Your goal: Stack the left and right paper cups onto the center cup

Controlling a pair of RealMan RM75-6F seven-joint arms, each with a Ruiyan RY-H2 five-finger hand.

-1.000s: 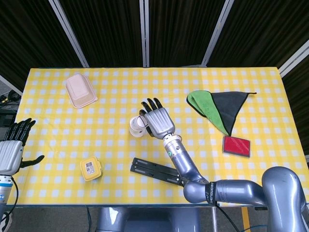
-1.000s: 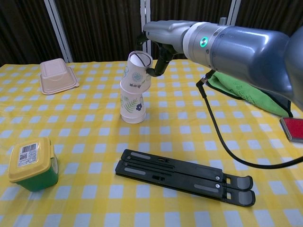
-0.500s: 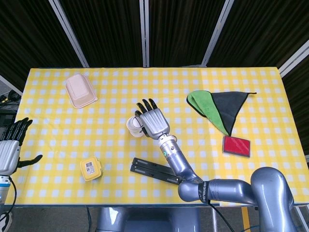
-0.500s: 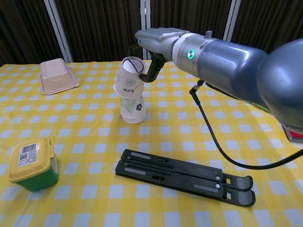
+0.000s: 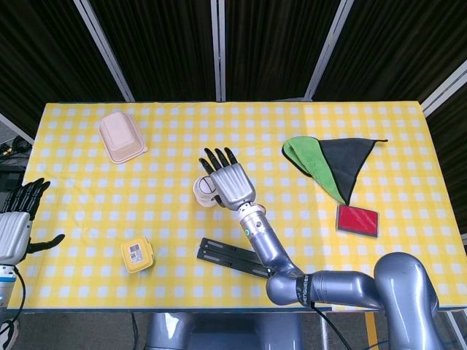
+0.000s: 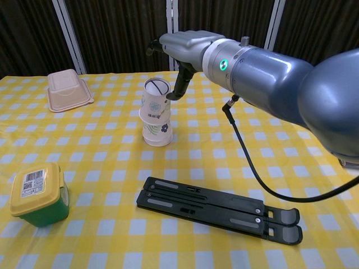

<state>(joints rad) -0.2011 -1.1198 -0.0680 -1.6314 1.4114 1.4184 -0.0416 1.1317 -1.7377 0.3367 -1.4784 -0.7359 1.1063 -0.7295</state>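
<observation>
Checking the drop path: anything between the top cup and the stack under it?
Nothing visible. The top cup, just released by the right hand, is already sliding down over the cup stack; the black stand lies nearer the camera, apart.

a: the paper cups (image 6: 156, 112) look matt, thin white paper with printed leaves. the surface (image 5: 379, 131) wears a smooth yellow checked cloth.

b: the right hand (image 5: 229, 182) is satin grey metal, its fingers (image 5: 213, 158) dark, and the arm (image 6: 269, 73) shines glossy. the left hand (image 5: 16, 226) looks the same.

a: the black stand (image 6: 219, 210) seems matt plastic. the yellow-lidded tub (image 6: 38, 193) is glossy plastic, the beige box (image 6: 68, 89) dull.

b: the green and black cloths (image 5: 328, 164) look soft.
</observation>
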